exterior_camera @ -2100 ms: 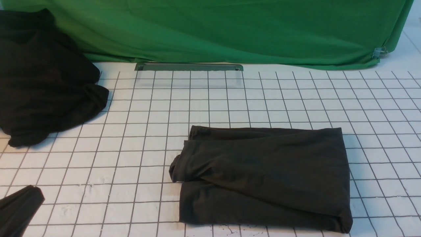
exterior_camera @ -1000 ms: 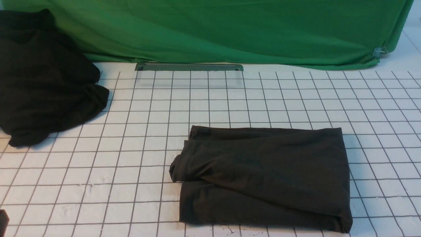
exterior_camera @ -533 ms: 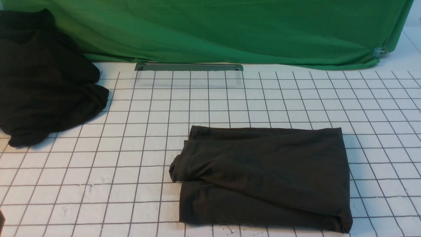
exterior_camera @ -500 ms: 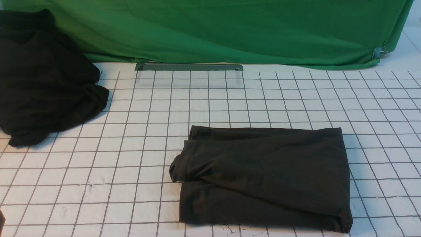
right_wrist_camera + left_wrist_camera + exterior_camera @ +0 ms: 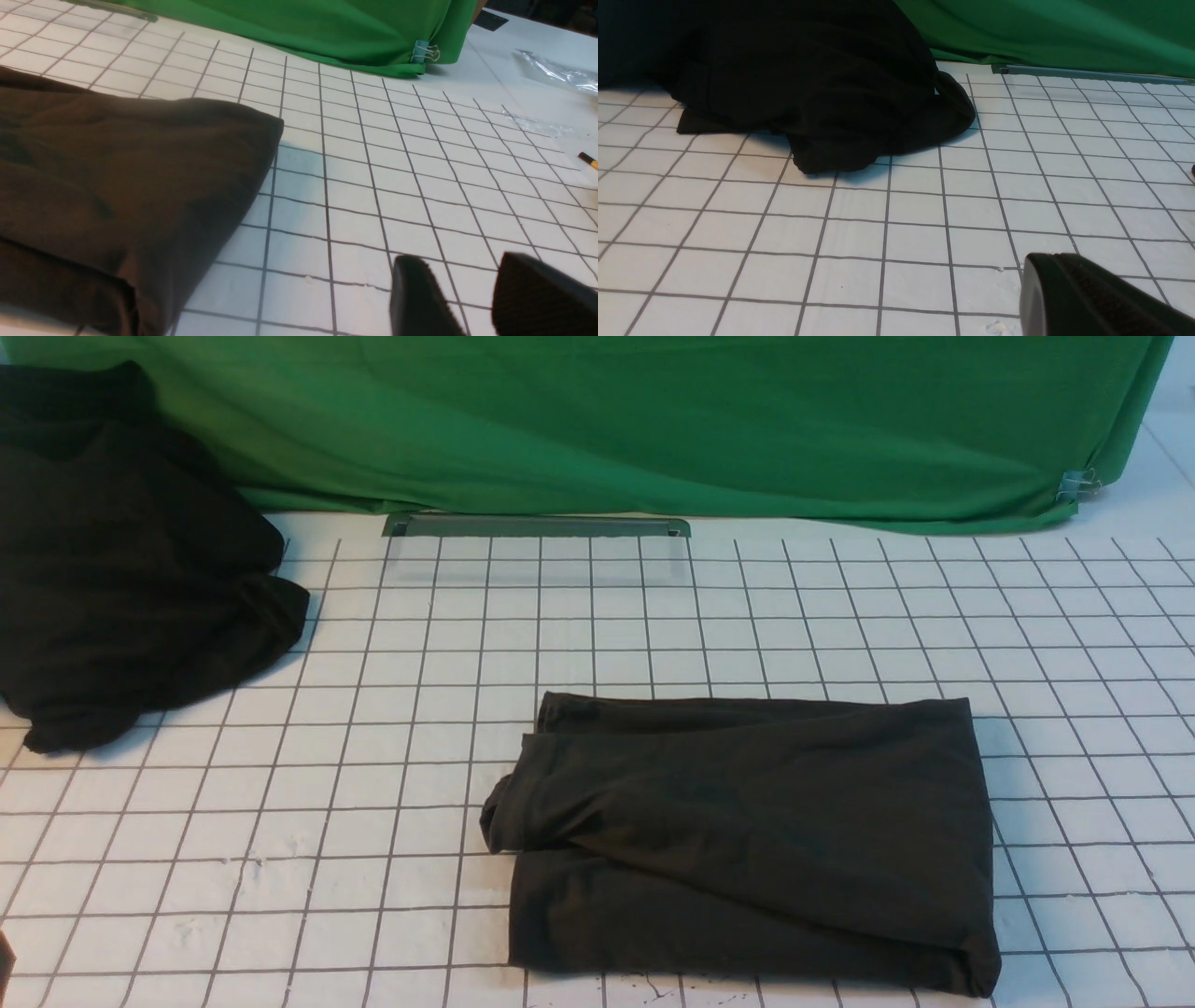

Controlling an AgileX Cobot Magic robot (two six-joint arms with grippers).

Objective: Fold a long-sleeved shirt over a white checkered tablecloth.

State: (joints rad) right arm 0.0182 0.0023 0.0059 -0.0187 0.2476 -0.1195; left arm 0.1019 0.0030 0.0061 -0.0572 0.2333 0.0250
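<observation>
The long-sleeved shirt (image 5: 747,840) lies folded into a charcoal rectangle on the white checkered tablecloth (image 5: 420,709), right of centre in the front view; its corner (image 5: 140,177) fills one side of the right wrist view. My right gripper (image 5: 460,275) hovers over bare tablecloth beside that corner, open, with grid lines showing between its fingers. My left gripper (image 5: 1064,280) is over bare tablecloth, apart from the shirt, its jaws pressed together and shut on nothing. Only a sliver of the left gripper (image 5: 4,961) shows at the front view's left edge; the right gripper is out of that view.
A deep black heap of plain cloth (image 5: 121,569) sits at the far left, also large in the left wrist view as the black heap (image 5: 808,79). A green cloth (image 5: 653,420) hangs along the back, held by a clip (image 5: 425,51). A metal bar (image 5: 537,525) lies at its foot. Clear plastic (image 5: 556,74) lies off the tablecloth.
The left gripper has drawn back out of the front view's lower left corner, leaving only a sliver at the edge. The shirt has not moved.
</observation>
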